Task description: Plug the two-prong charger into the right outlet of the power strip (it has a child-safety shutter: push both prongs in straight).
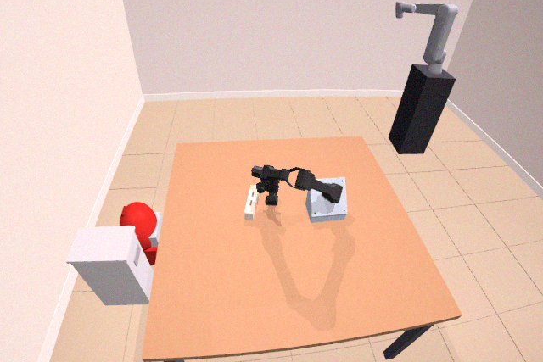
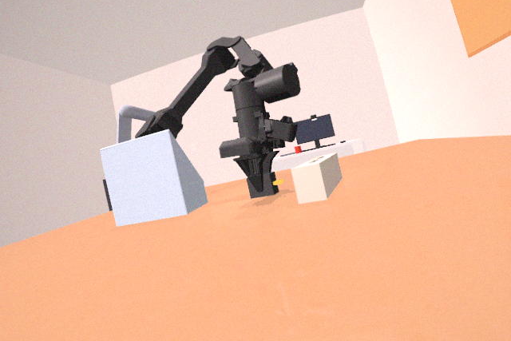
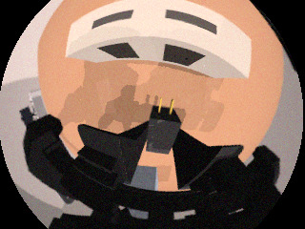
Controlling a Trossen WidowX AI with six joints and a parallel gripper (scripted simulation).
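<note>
The cream power strip lies on the table. In the wrist view it spans the top, with two dark openings in its near side and two dark slots on its upper face. My gripper points down and is shut on the black charger, holding it low over the table. Its two yellow prongs face the strip's side, with a gap between. In the wrist view they point towards the left part of the right opening. The fingertips and charger are hidden in the top view.
A pale blue-grey box stands under the arm's base on the orange table. A white cabinet and a red figure stand beyond the table's left edge. Another arm stands on a black pedestal away from the table.
</note>
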